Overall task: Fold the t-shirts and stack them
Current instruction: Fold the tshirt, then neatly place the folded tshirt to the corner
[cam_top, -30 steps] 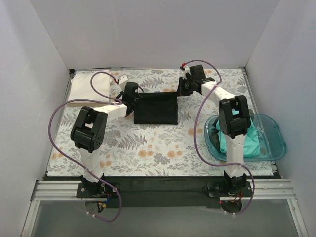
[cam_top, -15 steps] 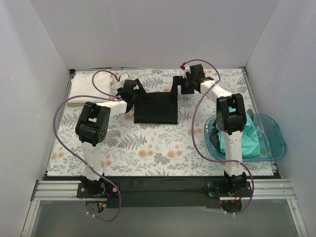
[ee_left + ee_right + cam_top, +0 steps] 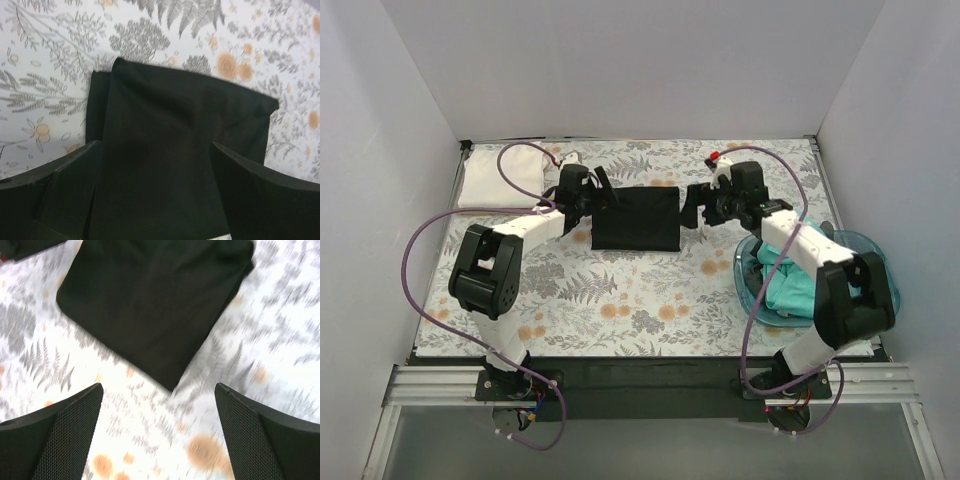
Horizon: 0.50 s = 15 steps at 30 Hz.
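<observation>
The black t-shirt (image 3: 636, 220) lies folded into a rectangle on the floral cover in the middle of the table. My left gripper (image 3: 601, 193) hovers at its back left corner, open, with the dark cloth (image 3: 170, 145) showing between the fingers but not pinched. Off the shirt's right edge my right gripper (image 3: 696, 206) stands open above the floral cover, the black t-shirt (image 3: 155, 300) just ahead of its fingers. A folded white t-shirt (image 3: 500, 180) rests at the back left corner. The teal t-shirt (image 3: 808, 288) lies crumpled in the bin.
A translucent blue plastic bin (image 3: 882, 268) stands at the right edge, partly under the right arm, with a dark bit of cloth (image 3: 752, 272) at its left side. White walls close in the back and sides. Purple cables loop off both arms.
Both grippers have opened and let go of the black t-shirt. The right arm swung from the back edge forward to the shirt's right side; the left gripper shifted slightly forward.
</observation>
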### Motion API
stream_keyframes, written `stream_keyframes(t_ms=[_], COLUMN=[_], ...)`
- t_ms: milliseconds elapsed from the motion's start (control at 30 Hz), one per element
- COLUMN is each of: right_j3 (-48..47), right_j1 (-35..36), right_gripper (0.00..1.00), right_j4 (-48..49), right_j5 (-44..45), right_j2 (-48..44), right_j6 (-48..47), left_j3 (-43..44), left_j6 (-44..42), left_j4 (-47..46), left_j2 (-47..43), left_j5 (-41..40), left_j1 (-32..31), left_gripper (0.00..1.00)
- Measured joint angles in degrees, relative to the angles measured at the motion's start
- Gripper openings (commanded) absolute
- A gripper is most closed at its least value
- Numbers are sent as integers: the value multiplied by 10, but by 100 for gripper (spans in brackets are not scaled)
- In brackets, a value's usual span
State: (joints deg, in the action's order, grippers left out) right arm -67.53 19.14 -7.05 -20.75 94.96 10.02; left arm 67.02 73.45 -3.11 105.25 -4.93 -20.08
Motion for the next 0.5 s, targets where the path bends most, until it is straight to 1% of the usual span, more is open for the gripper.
stream_keyframes(t_ms=[133,267,367,500], right_j3=[132,222,261,275], right_j1=[9,9,9,9], right_gripper=[98,98,98,98], right_j4=[29,39,40,29], right_j5=[-6,-21,-28,-28], right_j2=[-121,-220,-290,-375], right_j6=[19,36,45,48], left_j3=[-22,-23,-3,31], left_j6=[-10,-28,-38,-50], left_j4=[21,41,66,83], left_j2=[-8,-3,23,69], left_j5=[17,29,28,17], left_j1=[0,0,0,0], left_gripper=[88,89,89,89])
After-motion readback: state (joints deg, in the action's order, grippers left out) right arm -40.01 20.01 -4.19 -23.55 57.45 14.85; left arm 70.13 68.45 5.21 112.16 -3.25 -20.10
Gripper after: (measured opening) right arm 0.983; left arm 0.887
